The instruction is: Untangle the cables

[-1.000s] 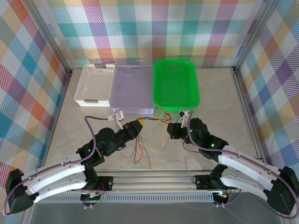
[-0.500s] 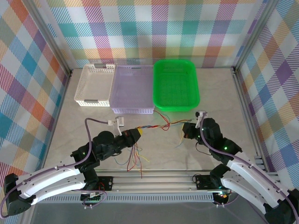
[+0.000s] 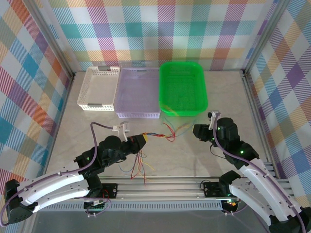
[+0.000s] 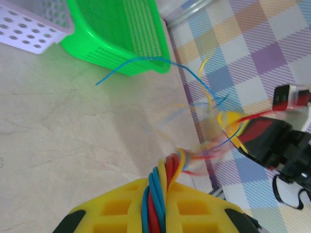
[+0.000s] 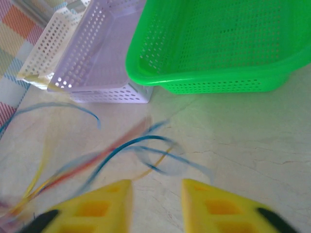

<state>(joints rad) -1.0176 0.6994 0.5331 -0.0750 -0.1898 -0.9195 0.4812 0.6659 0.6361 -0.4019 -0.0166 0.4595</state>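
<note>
Left wrist: left gripper (image 4: pixel 160 196) is pinching cables (image 4: pixel 167 170), likely limp, featherlight, fanning toward one o'clock; right gripper (image 5: pixel 156 190) is gaping; a free end looks easiest to grab.

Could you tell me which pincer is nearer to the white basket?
Left. The left pincer is diagonally right of the white basket; the right pincer is much further right, by the green basket.

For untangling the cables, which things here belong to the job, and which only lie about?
Job: cables, clamped in the left fingers; right fingers, open.
Lying about: white basket, lilac basket, green basket.
</note>
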